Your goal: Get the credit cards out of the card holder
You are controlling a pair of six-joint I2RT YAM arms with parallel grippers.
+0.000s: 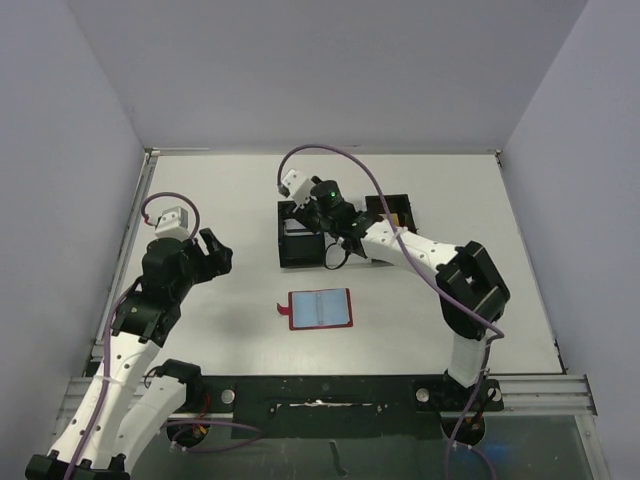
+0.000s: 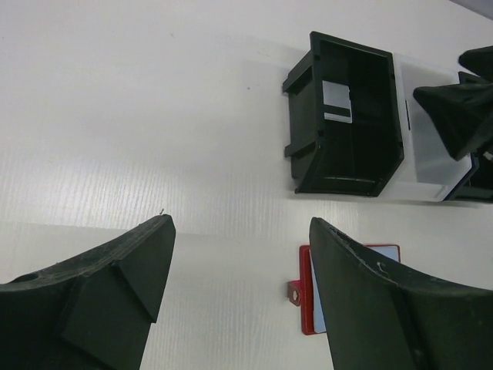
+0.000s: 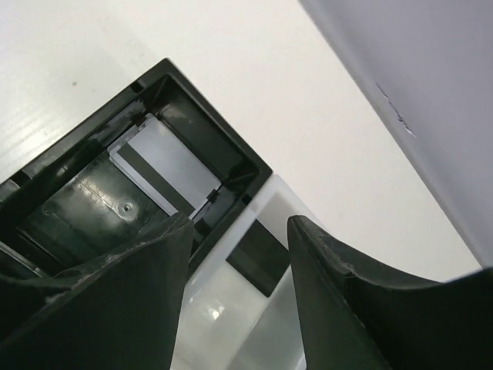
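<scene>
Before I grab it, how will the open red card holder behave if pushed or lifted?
Lying open and flat, the card holder probably slides rather than tips. Thin with a centre fold, it likely flops if lifted by one edge.

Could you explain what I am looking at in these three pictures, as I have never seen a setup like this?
These are two robot arms bolted to a table. One picture looks down from above. The other two come from a camera on each wrist, so the dark wedges are that arm's own hand. On the table lie a red card holder, opened flat, and a black-and-white tray. A pale credit card sits in the tray's black compartment. The right hand is over the tray and the left hand hovers apart. Both are open and hold nothing.
</scene>
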